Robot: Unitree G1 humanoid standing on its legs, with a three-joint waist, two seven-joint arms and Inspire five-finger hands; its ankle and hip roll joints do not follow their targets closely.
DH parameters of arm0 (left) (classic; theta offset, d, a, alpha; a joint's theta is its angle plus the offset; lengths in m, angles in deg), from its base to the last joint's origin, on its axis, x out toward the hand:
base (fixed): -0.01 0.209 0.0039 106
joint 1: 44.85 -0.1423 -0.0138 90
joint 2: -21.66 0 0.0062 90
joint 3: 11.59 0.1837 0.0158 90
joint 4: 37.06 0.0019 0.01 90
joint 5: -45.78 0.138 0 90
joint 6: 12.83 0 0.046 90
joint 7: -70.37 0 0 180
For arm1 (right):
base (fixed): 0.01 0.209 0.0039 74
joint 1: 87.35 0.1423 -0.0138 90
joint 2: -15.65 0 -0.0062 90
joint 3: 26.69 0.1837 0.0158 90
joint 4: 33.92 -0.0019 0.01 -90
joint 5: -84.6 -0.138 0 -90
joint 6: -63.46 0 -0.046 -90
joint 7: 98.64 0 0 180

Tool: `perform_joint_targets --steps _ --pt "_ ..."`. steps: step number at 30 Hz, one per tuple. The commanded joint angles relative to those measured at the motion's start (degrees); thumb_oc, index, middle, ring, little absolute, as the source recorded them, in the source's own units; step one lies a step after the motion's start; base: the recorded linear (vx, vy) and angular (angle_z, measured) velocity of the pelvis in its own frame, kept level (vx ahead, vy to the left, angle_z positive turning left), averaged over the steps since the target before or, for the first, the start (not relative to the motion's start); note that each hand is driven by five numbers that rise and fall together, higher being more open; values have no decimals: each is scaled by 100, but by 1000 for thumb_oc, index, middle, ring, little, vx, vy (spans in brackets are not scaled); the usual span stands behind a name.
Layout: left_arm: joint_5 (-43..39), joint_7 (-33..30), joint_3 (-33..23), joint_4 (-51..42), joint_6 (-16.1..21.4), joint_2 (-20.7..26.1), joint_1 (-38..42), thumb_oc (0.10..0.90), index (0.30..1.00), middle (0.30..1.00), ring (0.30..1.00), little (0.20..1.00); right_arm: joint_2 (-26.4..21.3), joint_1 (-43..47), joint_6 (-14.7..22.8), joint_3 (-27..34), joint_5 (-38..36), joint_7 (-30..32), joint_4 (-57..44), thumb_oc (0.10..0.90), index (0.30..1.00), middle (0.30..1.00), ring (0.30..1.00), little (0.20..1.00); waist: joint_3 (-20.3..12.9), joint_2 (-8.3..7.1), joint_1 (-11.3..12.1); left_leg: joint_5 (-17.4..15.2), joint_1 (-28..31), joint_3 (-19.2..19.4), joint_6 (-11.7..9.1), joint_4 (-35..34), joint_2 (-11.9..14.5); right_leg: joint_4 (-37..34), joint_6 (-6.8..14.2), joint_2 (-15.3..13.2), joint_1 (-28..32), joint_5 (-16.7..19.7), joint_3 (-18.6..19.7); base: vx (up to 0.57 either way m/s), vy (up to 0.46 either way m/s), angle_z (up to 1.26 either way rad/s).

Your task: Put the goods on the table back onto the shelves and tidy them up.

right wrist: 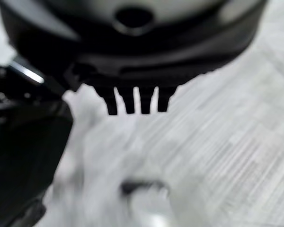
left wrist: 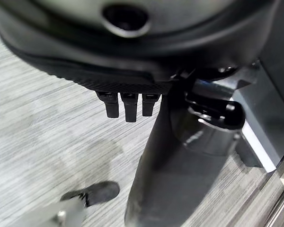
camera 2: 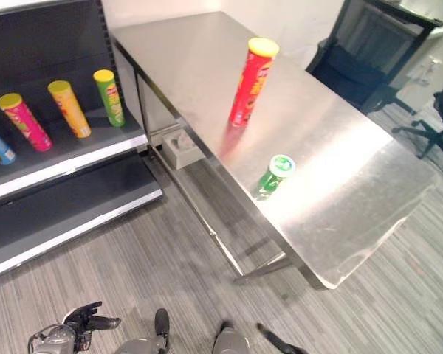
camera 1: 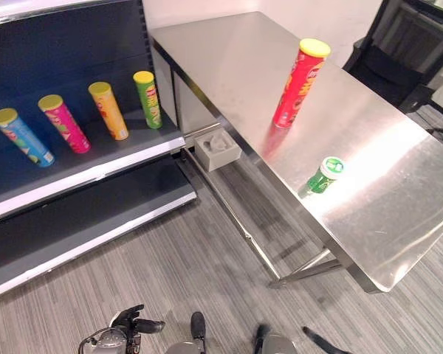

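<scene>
Our left robot hand (camera 1: 133, 321) hung low over the grey striped floor (camera 1: 170, 265), its fingers (left wrist: 125, 105) straight and relaxed, holding nothing. In its own wrist view our right robot hand (right wrist: 132, 71) also hung above the floor, its fingers (right wrist: 135, 100) pointing straight down, released and empty.

Well ahead of both hands and off to the right stood the steel tabletop (camera 1: 369, 147). On it we saw a tall red chip can (camera 1: 299, 85) with a yellow lid standing upright, far from either hand. Nearer to us, by the tabletop's front edge, a short green can (camera 1: 323, 175) with a white and green lid also stood on the steel, apart from the red one.

Ahead of the left hand and to its left was the dark shelf unit (camera 1: 74, 177). Four chip cans with yellow lids stood in a row on its upper board, each apart from the next: a blue chip can (camera 1: 23, 138) farthest left, then a pink chip can (camera 1: 64, 124), an orange chip can (camera 1: 109, 111) and a green chip can (camera 1: 148, 100) nearest the tabletop. The lower board (camera 1: 81, 221) was bare and dark.

Between the shelf unit and the tabletop's legs, a small grey box (camera 1: 217, 148) sat on the floor under the tabletop's near edge.
</scene>
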Motion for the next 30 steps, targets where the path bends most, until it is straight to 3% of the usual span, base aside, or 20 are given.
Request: perform_joint_targets --steps 1,4,5,9,16,25,30 --pt "298 -9 -221 -281 211 -44 -142 800 900 900 900 900 -1394 -435 293 595 -285 703 -1004 800 900 900 900 900 -181 3 -28 -488 187 89 -710 56 499 -274 -107 257 412 574 21 208 -42 1" --pt "440 105 -294 -395 188 -208 -349 800 900 900 900 900 -2057 -831 518 1411 73 873 -2842 800 900 900 900 900 -283 -2 -138 -560 315 111 -767 56 566 -566 -109 320 669 627 -30 151 -60 -11" --pt "566 160 -308 -327 168 -324 -463 800 900 900 900 900 -2589 -756 769 1727 216 716 -4273 800 900 900 900 900 -378 -7 -169 -602 411 162 -826 56 649 -661 -124 367 762 592 -28 133 -83 -21" --pt "725 445 -184 -624 248 -348 -770 800 900 900 900 900 -3225 -294 1306 1470 169 -106 -6820 800 900 900 900 900 -541 38 -26 -656 587 224 -929 56 784 -661 -161 436 949 416 -81 105 -72 -13" --pt "801 545 -107 -679 287 -354 -889 800 900 900 900 900 -3284 96 1280 809 107 -574 -7178 800 900 900 900 900 -594 96 115 -658 660 226 -975 56 825 -661 -199 449 1096 337 -185 36 -28 13" --pt "799 559 -123 -750 309 -368 -944 800 900 900 900 900 -3087 65 1218 585 76 -892 -7492 800 900 900 900 900 -603 170 164 -609 619 148 -1013 56 834 -661 -227 432 1179 304 -331 27 -33 7" --pt "889 592 -132 -790 336 -370 -1023 800 900 900 900 900 -3028 -26 1203 363 427 -1113 -7780 800 900 900 900 900 -586 238 177 -584 568 103 -1026 56 837 -661 -229 419 1166 299 -387 16 -42 9"
